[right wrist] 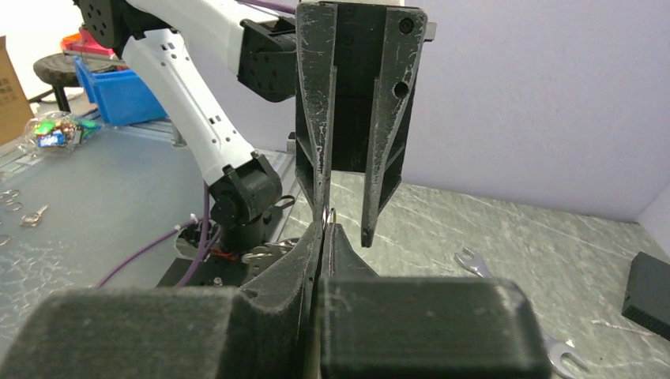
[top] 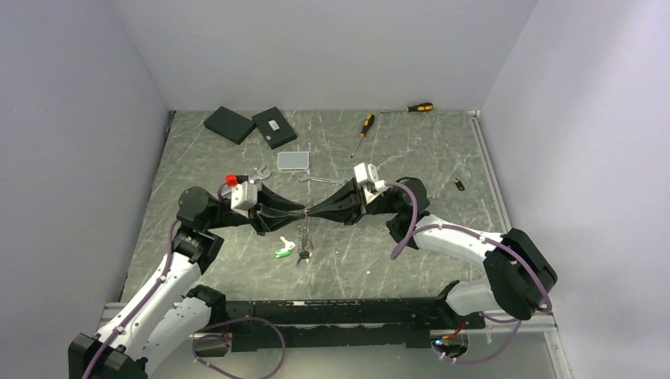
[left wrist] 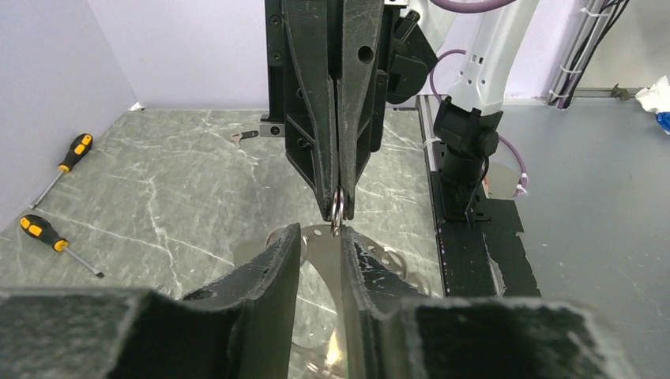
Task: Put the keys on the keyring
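Green-headed metal key (top: 283,252) just L of silvery metal key bunch (top: 304,253); clear rectangular plastic box (top: 292,160) behind them; yellow-and-black-handled screwdriver (top: 363,133) back-R of box.

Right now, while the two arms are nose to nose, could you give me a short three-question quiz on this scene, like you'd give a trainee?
1. True or false: the left arm's black two-finger gripper has its fingers pressed together.
2. Which gripper is shut on the thin silvery wire keyring? A) left B) right C) neither
3. How many yellow-and-black-handled screwdrivers lie on the grey marbled table?
Key: 1 false, its fingers stand apart. 2 B, the right gripper. 3 two.
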{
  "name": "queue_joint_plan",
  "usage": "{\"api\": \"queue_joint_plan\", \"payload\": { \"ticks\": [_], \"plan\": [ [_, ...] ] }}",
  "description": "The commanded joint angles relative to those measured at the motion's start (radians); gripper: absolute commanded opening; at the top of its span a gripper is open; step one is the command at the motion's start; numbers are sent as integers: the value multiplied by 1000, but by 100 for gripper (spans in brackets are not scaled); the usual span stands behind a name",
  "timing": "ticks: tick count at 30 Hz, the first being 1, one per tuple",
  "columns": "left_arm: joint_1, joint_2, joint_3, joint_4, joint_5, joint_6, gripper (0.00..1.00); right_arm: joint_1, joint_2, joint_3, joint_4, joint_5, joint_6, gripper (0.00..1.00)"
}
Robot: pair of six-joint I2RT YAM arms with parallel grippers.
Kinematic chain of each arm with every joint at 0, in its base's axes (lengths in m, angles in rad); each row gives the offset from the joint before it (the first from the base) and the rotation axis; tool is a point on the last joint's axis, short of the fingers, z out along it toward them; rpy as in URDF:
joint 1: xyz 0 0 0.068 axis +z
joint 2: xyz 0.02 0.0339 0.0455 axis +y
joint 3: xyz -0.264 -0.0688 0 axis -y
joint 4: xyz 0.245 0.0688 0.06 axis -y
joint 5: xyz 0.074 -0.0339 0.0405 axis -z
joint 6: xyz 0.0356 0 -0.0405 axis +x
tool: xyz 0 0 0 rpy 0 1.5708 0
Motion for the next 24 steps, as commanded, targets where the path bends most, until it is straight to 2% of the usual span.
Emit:
{"api": "queue_joint_plan", "payload": {
  "ticks": [1,5,7,11,14,15,17,19,21,24],
  "plan": [
    [-6,6,17,46,21,-33,26,10,9,54,126,-19,39,0],
    [-8,2,16,51,30,-31,12,13,23,56,149,-19,60,0],
    [-8,3,18,53,36,-31,0,15,29,57,159,-22,71,0],
    [-8,-1,39,-39,25,-7,0,17,27,54,132,-19,63,0],
    [-9,2,92,-195,30,76,0,20,0,67,-68,9,-16,0],
    [-9,3,105,-243,29,103,0,23,-13,77,-165,16,-66,6],
    [-10,3,133,-317,25,150,0,30,-54,99,-357,44,-176,25],
    [-10,5,152,-377,16,219,0,38,-88,121,-518,79,-275,36],
    [-9,8,163,-418,7,247,0,40,-119,135,-629,117,-352,41],
    [-10,15,183,-503,-22,310,0,47,-155,167,-777,172,-450,43]
  ]
}}
